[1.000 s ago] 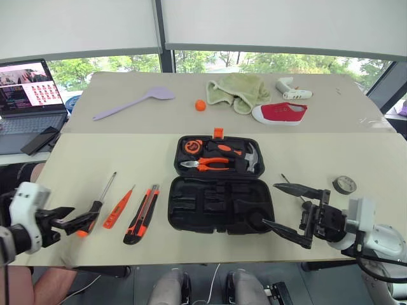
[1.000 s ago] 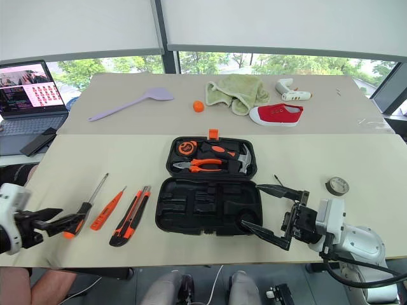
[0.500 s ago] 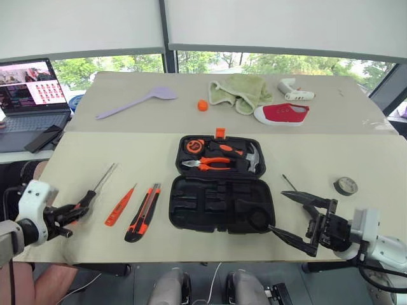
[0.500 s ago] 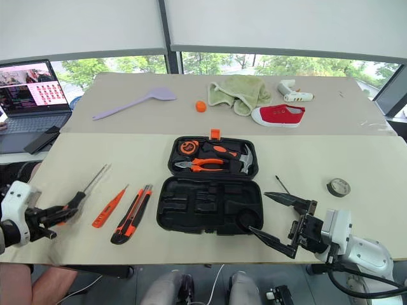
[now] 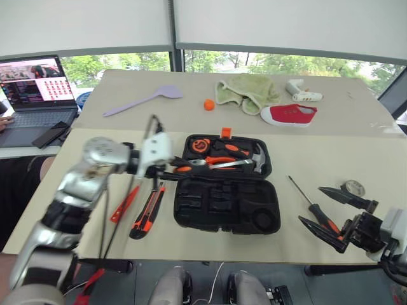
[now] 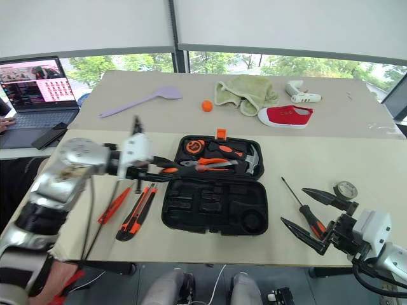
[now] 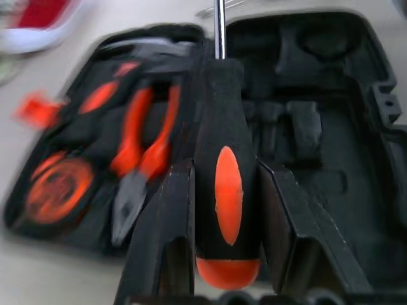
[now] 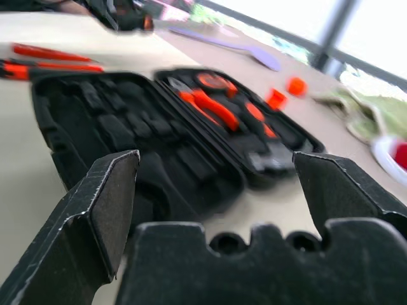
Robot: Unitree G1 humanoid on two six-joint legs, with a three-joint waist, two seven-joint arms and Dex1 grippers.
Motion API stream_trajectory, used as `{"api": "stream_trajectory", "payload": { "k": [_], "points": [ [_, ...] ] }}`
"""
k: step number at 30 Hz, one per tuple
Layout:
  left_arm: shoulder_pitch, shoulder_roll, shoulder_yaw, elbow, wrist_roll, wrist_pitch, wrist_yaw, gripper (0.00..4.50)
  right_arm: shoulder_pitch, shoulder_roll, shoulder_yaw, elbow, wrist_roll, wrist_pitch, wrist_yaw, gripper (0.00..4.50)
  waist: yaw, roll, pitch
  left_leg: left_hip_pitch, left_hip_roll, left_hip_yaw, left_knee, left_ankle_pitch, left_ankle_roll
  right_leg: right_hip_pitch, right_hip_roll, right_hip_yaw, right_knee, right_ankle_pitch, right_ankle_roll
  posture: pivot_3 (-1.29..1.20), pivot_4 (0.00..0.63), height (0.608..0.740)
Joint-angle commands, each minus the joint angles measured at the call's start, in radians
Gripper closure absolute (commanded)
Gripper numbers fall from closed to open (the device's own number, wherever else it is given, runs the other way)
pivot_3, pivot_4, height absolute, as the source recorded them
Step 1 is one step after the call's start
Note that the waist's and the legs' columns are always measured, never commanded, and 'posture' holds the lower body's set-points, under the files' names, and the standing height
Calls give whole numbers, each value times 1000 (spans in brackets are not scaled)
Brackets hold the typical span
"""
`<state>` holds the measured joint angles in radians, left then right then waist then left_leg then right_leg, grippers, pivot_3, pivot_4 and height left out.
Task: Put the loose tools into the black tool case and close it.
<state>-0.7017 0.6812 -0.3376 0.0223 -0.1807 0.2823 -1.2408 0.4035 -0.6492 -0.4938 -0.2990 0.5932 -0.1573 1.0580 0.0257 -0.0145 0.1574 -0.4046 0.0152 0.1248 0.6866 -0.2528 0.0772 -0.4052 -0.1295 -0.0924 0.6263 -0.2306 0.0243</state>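
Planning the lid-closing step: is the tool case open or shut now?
Open: the case lies flat, pliers and empty slots showing.

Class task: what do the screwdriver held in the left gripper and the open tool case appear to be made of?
Screwdriver: handle looks like matt black plastic or rubber with a glossy orange inlay; the thin shiny shaft suggests bare metal.
Tool case: probably moulded black plastic, judging by its shaped slots and dull sheen.

beige table (image 5: 356,146), drawn blinds (image 5: 286,25), trees beyond windows (image 5: 267,62).

Black tool case (image 5: 226,206), black-orange screwdriver (image 7: 226,190), red shoe (image 5: 289,115), perhaps white-soled.
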Motion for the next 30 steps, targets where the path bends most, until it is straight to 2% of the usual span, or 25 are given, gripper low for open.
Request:
{"api": "stream_trajectory", "payload": {
  "k": [1, 9, 14, 15, 20, 26, 27, 28, 30],
  "points": [
    [-57, -42, -66, 69, 111, -56, 21, 3630, 34, 18, -50, -108, 18, 16, -58, 0, -11, 0, 0, 0, 1, 0, 0, 0, 0, -1, 0, 0, 0, 0, 0, 0, 150, 740],
    [-71, -63, -101, 124, 223, -94, 34, 3630, 107, 69, -43, -227, -4, 39, -148, 0, -9, 0, 0, -1, 1, -2, 1, -4, 6, -1, -1, 0, 0, 0, 0, 0, 150, 740],
    [-74, -91, -106, 140, 238, -111, 17, 3630, 101, 70, -24, -259, -8, 65, -180, 0, 0, 0, 0, -3, 1, -4, 6, -7, 11, 0, -2, -1, 2, 0, 0, 0, 150, 740],
    [-74, -95, -107, 136, 237, -113, 10, 3130, 96, 68, -21, -262, -7, 72, -184, 0, 2, 0, 0, -4, 1, -4, 7, -7, 11, 0, -2, -1, 2, 0, 1, 0, 150, 740],
    [-66, -141, -48, 103, 190, -96, 41, 1398, 75, 57, -5, -269, 2, 100, -188, 0, 6, 0, 0, -4, 1, -4, 8, -7, 12, 0, -2, -1, 2, 0, 1, 0, 150, 740],
    [-25, -201, 37, 71, 118, -97, 108, 1398, 62, 58, 15, -278, 4, 120, -192, 0, 11, 0, 0, -5, 1, -5, 9, -7, 12, -1, -2, -1, 2, 0, 1, 0, 150, 740],
    [-14, -205, 46, 79, 121, -119, 127, 1940, 60, 60, 18, -278, 3, 123, -193, 0, 11, 0, 0, -5, 1, -5, 9, -7, 12, 0, -2, -1, 2, 0, 1, 0, 150, 740],
    [-1, -205, 54, 91, 114, -113, 128, 2043, 58, 61, 21, -278, 3, 125, -194, 0, 11, 0, 0, -4, 1, -5, 9, -7, 11, 0, -2, -1, 2, 0, 1, 0, 150, 740],
    [12, -217, 69, 128, 109, -133, 149, 2849, 54, 64, 24, -280, 3, 128, -197, 0, 10, 0, 0, -4, 1, -5, 9, -7, 11, 0, -2, -1, 2, 0, 1, 0, 150, 740]
  ]
}}
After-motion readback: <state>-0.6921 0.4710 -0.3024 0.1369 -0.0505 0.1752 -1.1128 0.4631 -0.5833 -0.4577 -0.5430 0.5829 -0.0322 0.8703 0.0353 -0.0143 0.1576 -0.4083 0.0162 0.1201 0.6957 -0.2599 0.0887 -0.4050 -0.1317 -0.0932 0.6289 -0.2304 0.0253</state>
